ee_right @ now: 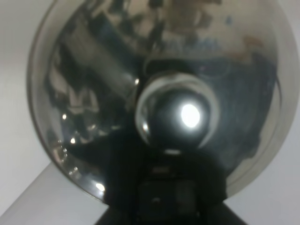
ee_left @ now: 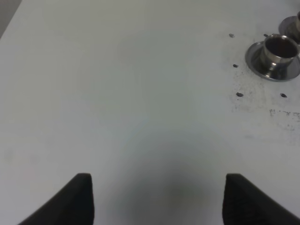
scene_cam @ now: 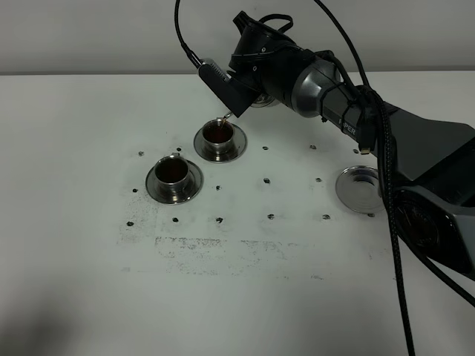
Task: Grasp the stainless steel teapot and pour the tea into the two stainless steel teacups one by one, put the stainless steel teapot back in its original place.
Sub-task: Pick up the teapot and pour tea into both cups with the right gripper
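I see my right gripper [scene_cam: 256, 85] clamped on the tilted teapot [ee_right: 159, 93], spout over the far teacup [scene_cam: 219, 139] (dark tea inside); left gripper [ee_left: 157, 197] spread, idle.

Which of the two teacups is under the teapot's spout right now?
The rear teacup, the one farther from the camera and right of its twin. The spout tip hangs just over its rim, with dark tea inside. The front-left teacup sits clear of the spout, already holding tea.

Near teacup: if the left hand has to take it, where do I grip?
Near teacup: probably grip its straight wall from above, fingers either side. Its wide saucer blocks a low side approach; it holds tea, so keep it upright.
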